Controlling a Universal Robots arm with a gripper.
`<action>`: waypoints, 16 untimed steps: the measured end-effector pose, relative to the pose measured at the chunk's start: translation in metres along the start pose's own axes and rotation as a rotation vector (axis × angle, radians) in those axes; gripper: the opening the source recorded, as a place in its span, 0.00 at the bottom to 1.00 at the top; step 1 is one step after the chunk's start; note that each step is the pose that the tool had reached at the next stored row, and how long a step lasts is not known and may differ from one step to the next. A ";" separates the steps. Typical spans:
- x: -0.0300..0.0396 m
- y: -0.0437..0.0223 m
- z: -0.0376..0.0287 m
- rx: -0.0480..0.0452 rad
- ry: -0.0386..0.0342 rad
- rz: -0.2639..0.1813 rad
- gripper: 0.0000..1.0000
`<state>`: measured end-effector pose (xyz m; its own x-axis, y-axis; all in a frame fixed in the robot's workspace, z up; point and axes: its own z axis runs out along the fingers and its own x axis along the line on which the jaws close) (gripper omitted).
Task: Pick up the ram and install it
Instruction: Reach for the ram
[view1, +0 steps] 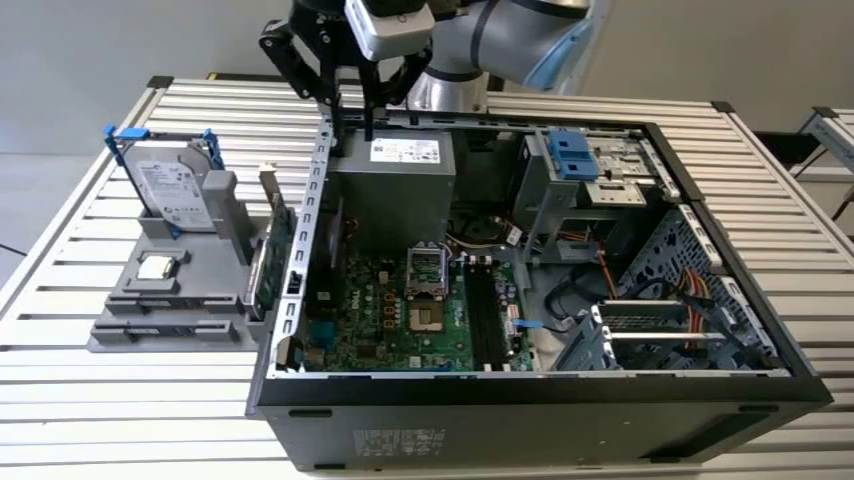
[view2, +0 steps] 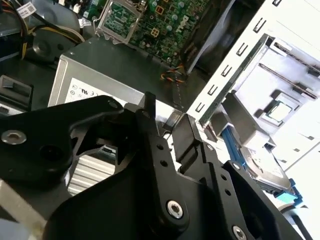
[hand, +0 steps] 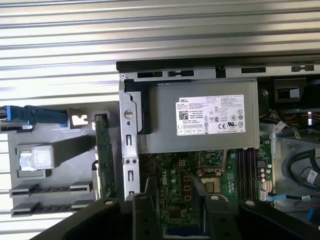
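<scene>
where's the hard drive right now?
In the exterior view, the hard drive stands upright at the far end of the grey holder, on the exterior view's left, outside the computer case.

white printed label (hand: 210, 116) on power supply (hand: 162, 117), fine print illegible

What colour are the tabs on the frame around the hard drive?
Blue; the hard drive frame's tabs show best in the exterior view.
</scene>
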<state>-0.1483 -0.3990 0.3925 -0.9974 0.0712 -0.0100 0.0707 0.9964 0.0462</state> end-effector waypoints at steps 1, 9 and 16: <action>0.0013 -0.0001 0.0000 0.0000 0.0001 0.000 0.00; 0.0106 -0.0007 -0.0001 0.0000 0.0001 0.000 0.00; 0.0128 -0.0009 -0.0002 0.0000 0.0001 0.000 0.00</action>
<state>-0.1611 -0.3990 0.3925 -0.9974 0.0713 -0.0099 0.0708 0.9964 0.0462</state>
